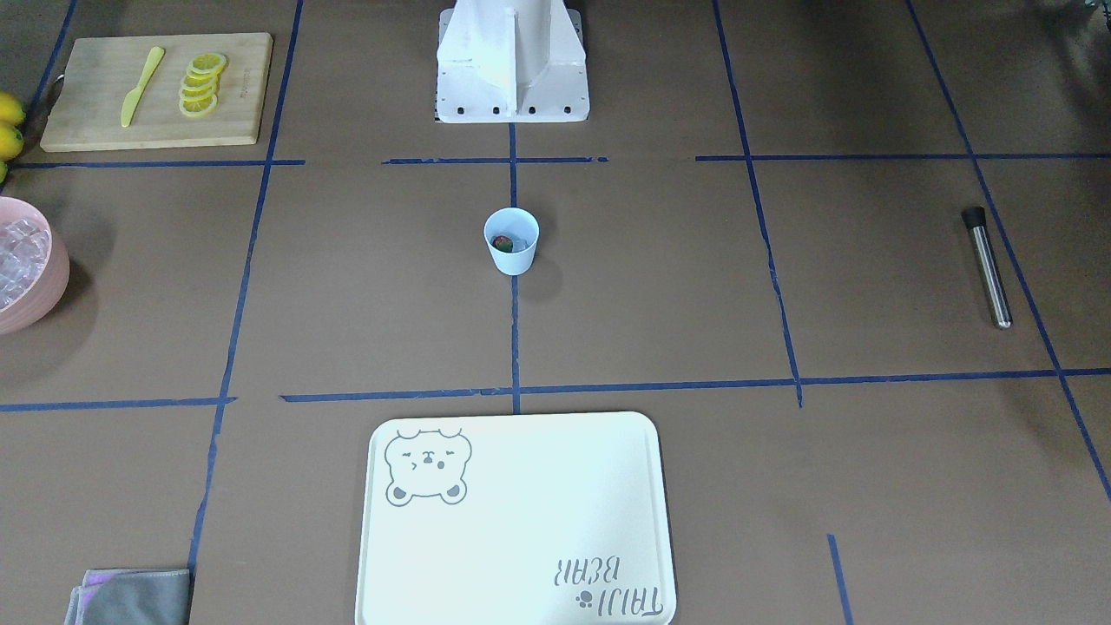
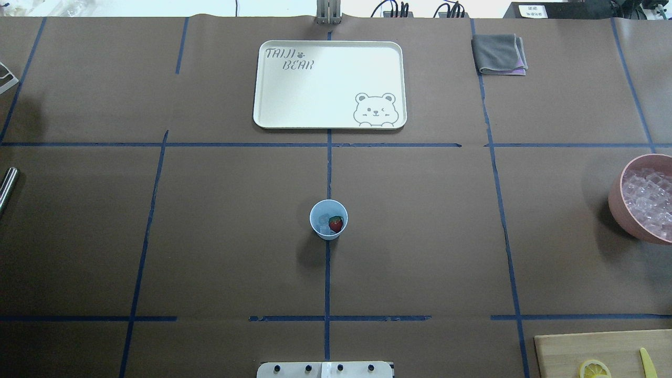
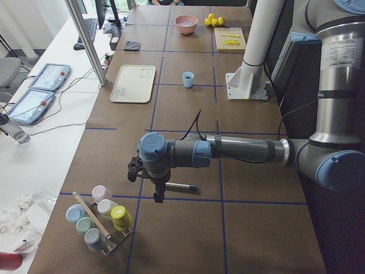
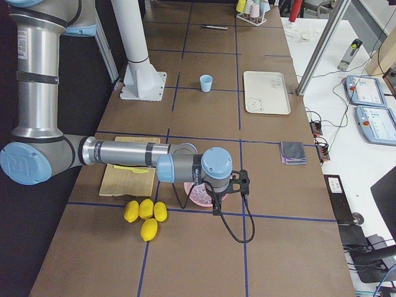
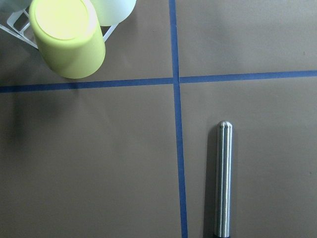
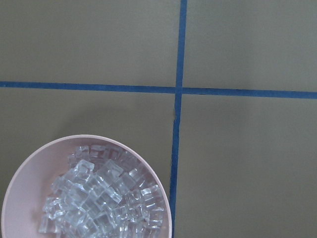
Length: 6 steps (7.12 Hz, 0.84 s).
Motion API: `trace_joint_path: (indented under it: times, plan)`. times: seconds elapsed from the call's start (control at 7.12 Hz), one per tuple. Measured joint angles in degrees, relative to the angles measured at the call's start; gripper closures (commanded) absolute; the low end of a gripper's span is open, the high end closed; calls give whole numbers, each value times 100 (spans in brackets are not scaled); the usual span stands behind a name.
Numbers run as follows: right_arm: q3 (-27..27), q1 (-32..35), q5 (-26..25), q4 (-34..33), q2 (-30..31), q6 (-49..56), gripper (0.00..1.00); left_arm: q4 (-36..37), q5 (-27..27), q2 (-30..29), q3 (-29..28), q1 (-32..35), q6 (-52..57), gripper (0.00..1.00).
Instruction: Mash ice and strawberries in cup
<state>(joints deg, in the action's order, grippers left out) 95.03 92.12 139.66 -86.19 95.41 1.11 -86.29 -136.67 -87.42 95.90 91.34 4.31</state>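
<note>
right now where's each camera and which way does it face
Front-facing: across the table, down at the cup; robot base on top.
Overhead: above table, facing down; base plate only.
Exterior left: left end; left arm by the muddler.
Exterior right: right end; right arm by the bowl.
Left wrist: down on muddler; no body.
Right wrist: down on ice; no body.
First two share the cup.

You had cup mid-table on centre line, strawberry and ice side by side in it. Tray lay far of cup. Cloth sat far right. Bowl at right edge, more ice in it. Cutting board near right, lemon slices and knife on it. Rod at left edge, well apart from cup.
</note>
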Motion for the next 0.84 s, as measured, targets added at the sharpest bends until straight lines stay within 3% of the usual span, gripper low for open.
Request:
trace_joint_path:
  times: [0.84]
  plan:
    - [-78, 81, 26, 13, -58, 14, 1, -2, -1, -43, -6, 258, 6, 0]
